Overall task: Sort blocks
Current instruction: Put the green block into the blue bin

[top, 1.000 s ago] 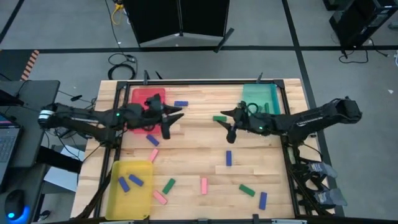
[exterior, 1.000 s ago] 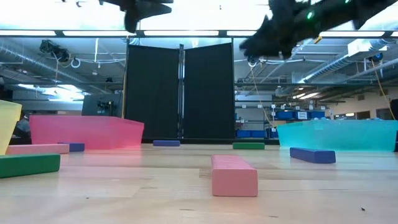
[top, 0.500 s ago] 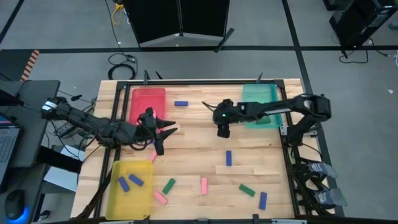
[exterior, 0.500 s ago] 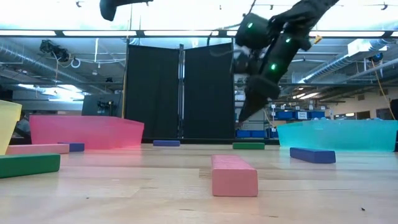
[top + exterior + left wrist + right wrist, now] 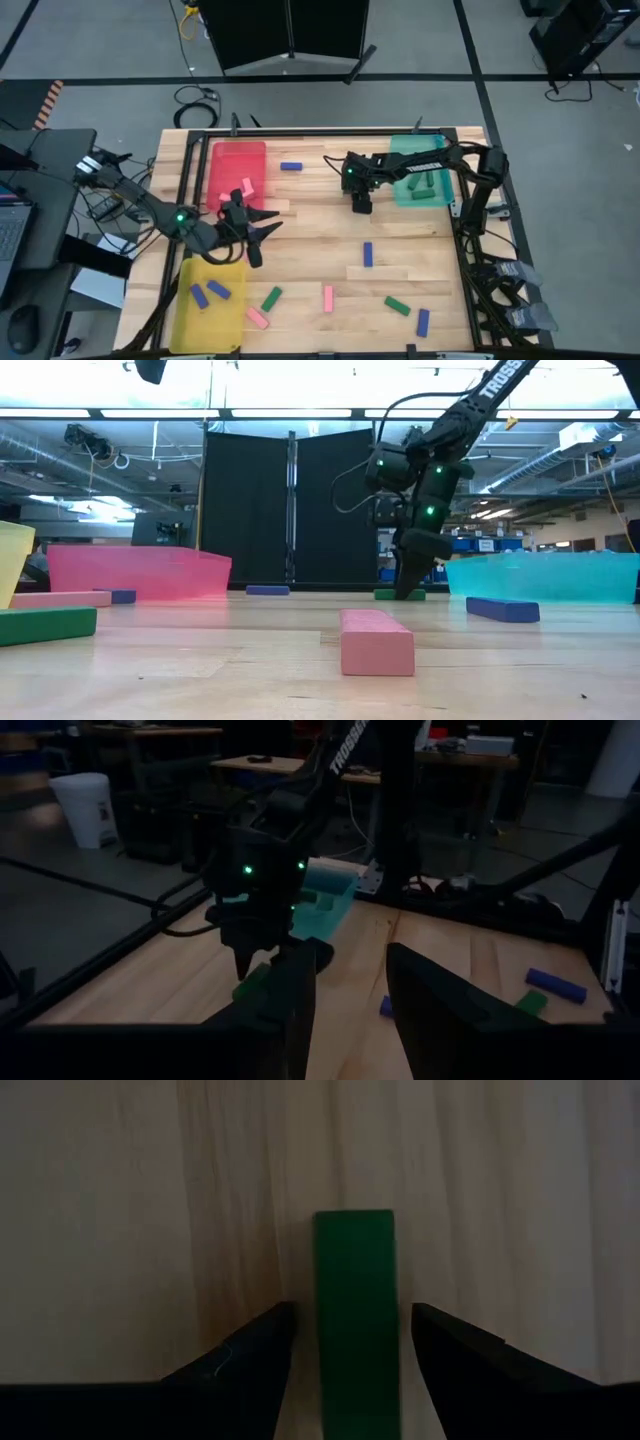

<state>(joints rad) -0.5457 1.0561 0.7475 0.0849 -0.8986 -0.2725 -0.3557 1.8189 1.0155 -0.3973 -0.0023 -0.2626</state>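
Since swinging down beside the teal tray [image 5: 420, 150], the right tool [image 5: 350, 1342] straddles a green block [image 5: 354, 1320], fingers apart.

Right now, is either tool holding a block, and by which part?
No. The right tool is open, straddling the green block on the table, fingers clear of its long sides. The left tool is open and empty near the red tray.

Pale wood-plank table [image 5: 420, 255], matt green block [image 5: 354, 1310], seemingly plastic.
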